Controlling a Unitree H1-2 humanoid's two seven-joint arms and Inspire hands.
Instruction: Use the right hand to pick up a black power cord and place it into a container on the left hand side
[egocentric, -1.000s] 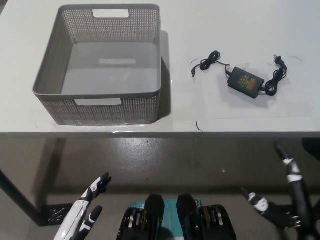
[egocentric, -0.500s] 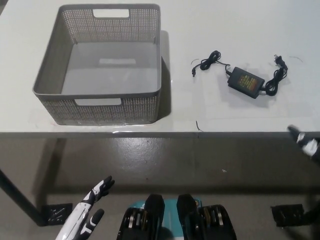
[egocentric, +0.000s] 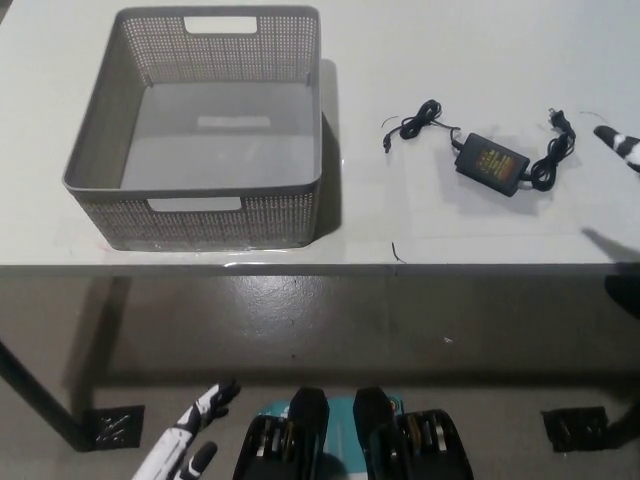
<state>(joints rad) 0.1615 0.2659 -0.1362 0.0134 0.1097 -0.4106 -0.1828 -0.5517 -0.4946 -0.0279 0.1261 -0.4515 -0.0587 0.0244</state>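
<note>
- Black power cord (egocentric: 492, 160) lies loose on the surface, centre right.
- Right robot hand (egocentric: 622, 146) pokes in at right edge, likely reaching; fingers' state unclear.
- Basket (egocentric: 196, 188) waits upper left, open-topped.
- Left robot hand (egocentric: 190, 445) idles lower left, fingers spread.

A pale, plain surface (egocentric: 480, 60) fills the upper part of the view, its front edge running straight across. On its left part sits a grey perforated basket (egocentric: 110, 110), empty inside, with cut-out handles on its near and far walls. Well apart to the right lies a black power cord (egocentric: 490, 160): a brick adapter with a coloured label, thin wire looped on either side, plug end farthest right.
</note>
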